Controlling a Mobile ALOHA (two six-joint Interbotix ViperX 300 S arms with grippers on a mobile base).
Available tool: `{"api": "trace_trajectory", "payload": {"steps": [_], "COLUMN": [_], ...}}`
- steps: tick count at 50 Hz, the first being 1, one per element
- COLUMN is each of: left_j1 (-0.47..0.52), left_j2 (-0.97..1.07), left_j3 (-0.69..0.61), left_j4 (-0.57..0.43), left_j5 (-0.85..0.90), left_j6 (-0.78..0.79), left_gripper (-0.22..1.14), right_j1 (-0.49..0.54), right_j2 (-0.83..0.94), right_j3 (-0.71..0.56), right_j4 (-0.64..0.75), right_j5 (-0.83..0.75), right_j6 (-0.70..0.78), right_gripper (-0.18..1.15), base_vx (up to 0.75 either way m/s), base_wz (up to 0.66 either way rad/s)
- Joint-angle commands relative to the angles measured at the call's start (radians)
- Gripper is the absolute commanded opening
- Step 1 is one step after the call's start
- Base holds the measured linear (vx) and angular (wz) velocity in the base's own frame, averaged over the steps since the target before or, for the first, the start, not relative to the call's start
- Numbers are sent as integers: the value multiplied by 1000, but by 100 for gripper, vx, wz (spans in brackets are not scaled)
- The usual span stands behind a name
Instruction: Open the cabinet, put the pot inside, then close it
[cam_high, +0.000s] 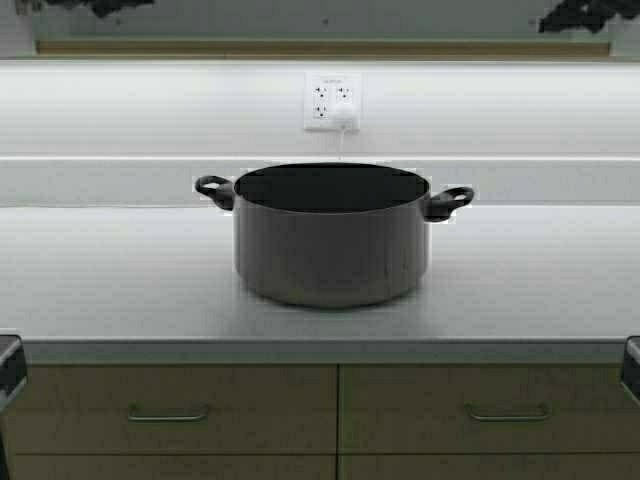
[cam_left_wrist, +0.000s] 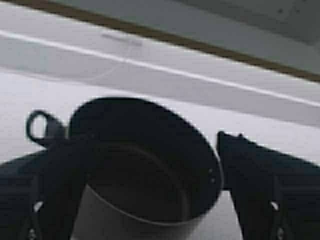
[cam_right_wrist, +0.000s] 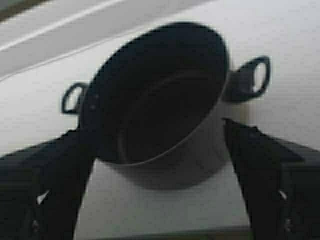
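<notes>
We see the pot (cam_high: 332, 235) standing upright at the centre of the grey countertop (cam_high: 110, 280), lidless, its dark inside showing. Its two black loop handles stick out at 9 and 3 o'clock. From the pot, bare counter runs wide toward 9 and 3 o'clock, and a narrower strip lies at 6 o'clock before the counter's front edge. At 12 o'clock the backsplash carries a white wall outlet (cam_high: 332, 101).

Below the front edge, at 6 o'clock, sit two closed cabinet fronts, the left cabinet handle (cam_high: 168, 413) and the right cabinet handle (cam_high: 509, 411) both flat bars.

Our left gripper (cam_left_wrist: 145, 200) hangs back from the pot, fingers spread wide, the pot framed between them without contact. Our right gripper (cam_right_wrist: 157, 195) does likewise, its fingers parted and apart from the pot's wall. In the high view only their tips show at the top edge.
</notes>
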Motion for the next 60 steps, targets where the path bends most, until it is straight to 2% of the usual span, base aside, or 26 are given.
{"api": "trace_trajectory", "payload": {"steps": [1,6,12,16,23,28,32,48,54,60], "left_j1": [-14,-14,3,48,166,204,206,206,206,206], "left_j2": [123,278,491,635,838,908,923,940,985,1065], "left_j3": [66,106,101,98,80,52,32,26,-12,-130], "left_j4": [11,77,201,270,383,499,535,543,532,518], "left_j5": [-201,-396,-572,-726,-979,-1043,-1045,-1052,-1074,-1092], "left_j6": [-107,-265,-494,-663,-936,-1003,-1000,-1006,-1005,-1019], "left_gripper": [102,102,102,102,102,102,102,102,102,102], "right_j1": [121,158,178,176,167,158,150,152,152,150], "right_j2": [110,261,445,534,609,624,623,681,778,919], "right_j3": [41,38,18,25,63,89,106,189,160,78], "right_j4": [20,-63,-302,-479,-692,-712,-693,-678,-732,-723], "right_j5": [-222,-310,-419,-515,-690,-744,-749,-854,-900,-1031], "right_j6": [72,245,563,825,1114,1149,1150,1197,1276,1296], "right_gripper": [103,103,103,103,103,103,103,103,103,103], "base_vx": [0,0,0,0,1,3,5,11,8,4], "base_wz": [0,0,0,0,0,4,5,-1,2,-1]}}
